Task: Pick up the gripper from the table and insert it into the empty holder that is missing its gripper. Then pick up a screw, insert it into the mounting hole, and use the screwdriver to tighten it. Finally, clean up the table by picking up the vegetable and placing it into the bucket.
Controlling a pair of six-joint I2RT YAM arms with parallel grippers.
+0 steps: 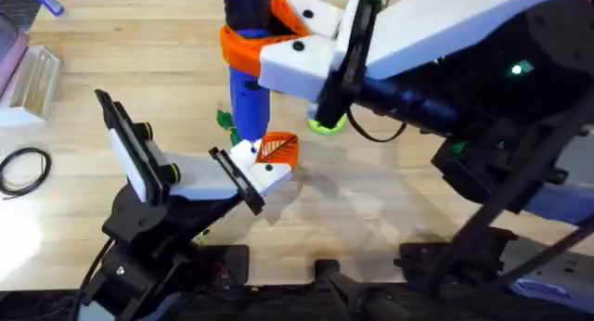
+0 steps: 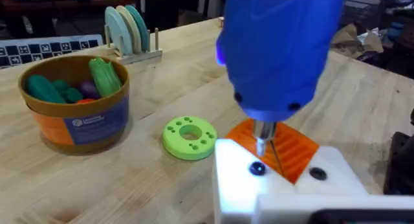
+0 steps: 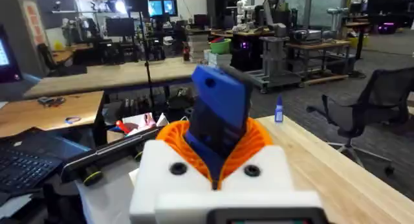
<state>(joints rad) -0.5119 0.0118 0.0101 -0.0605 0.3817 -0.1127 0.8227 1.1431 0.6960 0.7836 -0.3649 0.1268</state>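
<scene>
The screwdriver (image 1: 249, 70) is a blue, pen-shaped body, thick and rounded, narrowing to a thin metal tip (image 2: 261, 145). It stands close to upright over the middle of the bench (image 1: 390, 219), long axis near vertical, tip pointing down. The right pincer (image 1: 278, 33) is closed on its upper body, the white fingers with orange ribbed pads (image 3: 259, 143) pressed against both sides of the blue casing. The tip meets the white holder (image 2: 259, 185) at or just beside a dark mounting hole (image 2: 257, 169); whether it is seated in a screw head cannot be told. The orange gripper (image 1: 277, 150), a ribbed wedge, sits on that white block, directly behind the tip. The left pincer (image 1: 251, 165) lies low on the bench with these parts at its end; how far apart its fingers stand cannot be told. The small dark green vegetable (image 1: 225, 120) lies on the bench just beside the screwdriver's lower body. A bright green disc (image 2: 189, 136) with holes lies near the holder, and the bucket (image 2: 74, 123), tan-rimmed with toy pieces inside, stands beyond it.
</scene>
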